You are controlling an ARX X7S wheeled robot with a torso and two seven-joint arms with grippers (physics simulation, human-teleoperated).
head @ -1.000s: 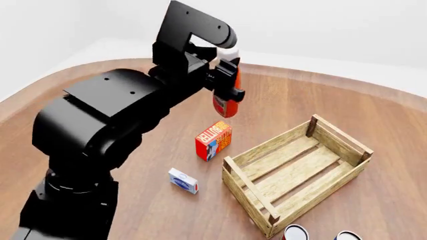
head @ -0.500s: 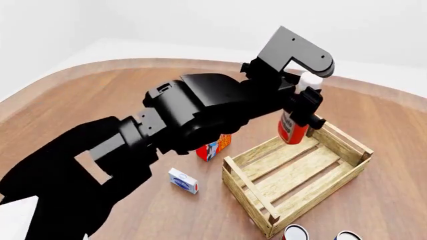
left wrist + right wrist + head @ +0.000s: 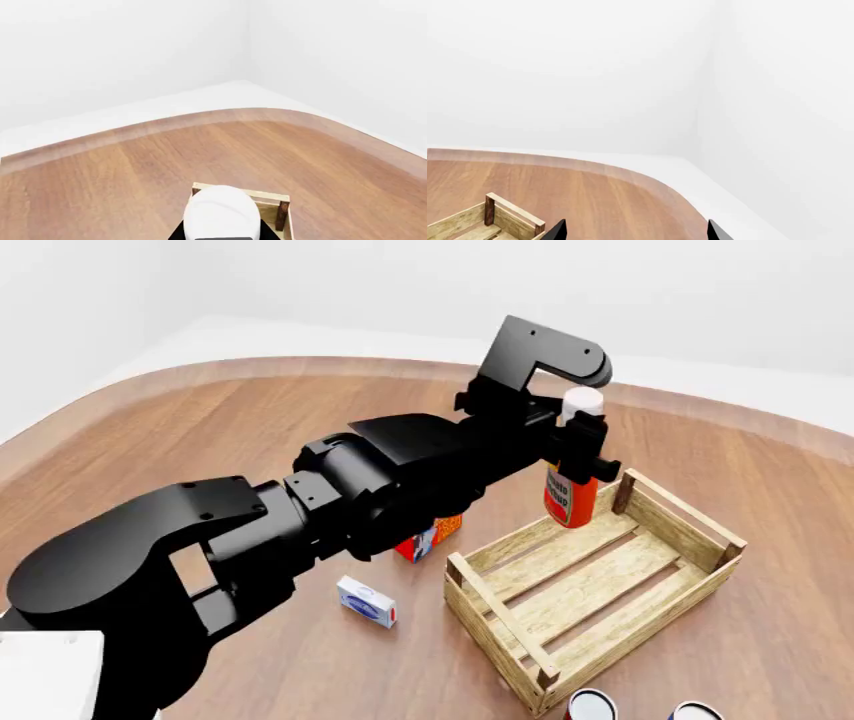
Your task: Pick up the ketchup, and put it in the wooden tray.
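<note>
- Surface: a round-edged table [image 3: 240,430] of brown wood grain with a paler rim band; white walls behind it, meeting in a corner visible in both wrist views.
- Left gripper [image 3: 577,455]: pinching the ketchup [image 3: 571,495] just below its white cap; the bottle hangs upright, clear of the table, over the far-left corner of the tray [image 3: 667,605], its base just above the rim.
- Tray: light slatted wood with darker corner posts, lying at an angle to the table edge on the right half of the table.
- Other items, head view only: a butter box [image 3: 430,537] standing just left of the tray, partly hidden behind the left arm [image 3: 387,480]; a small white-and-blue box [image 3: 364,601] nearer the robot; the tops of two cans [image 3: 590,706] at the lower edge, just in front of the tray's near corner.
- Left wrist view: looks down on the bottle's white cap [image 3: 221,212], with one tray corner and a dark post [image 3: 282,214] just behind it; the label and the other items are out of sight here.
- Right wrist view: two dark fingertips [image 3: 555,231] set well apart at the lower edge, nothing between them, so the right gripper [image 3: 635,234] is spread; one tray corner [image 3: 490,216] shows beside them. This gripper does not appear in the head view.
</note>
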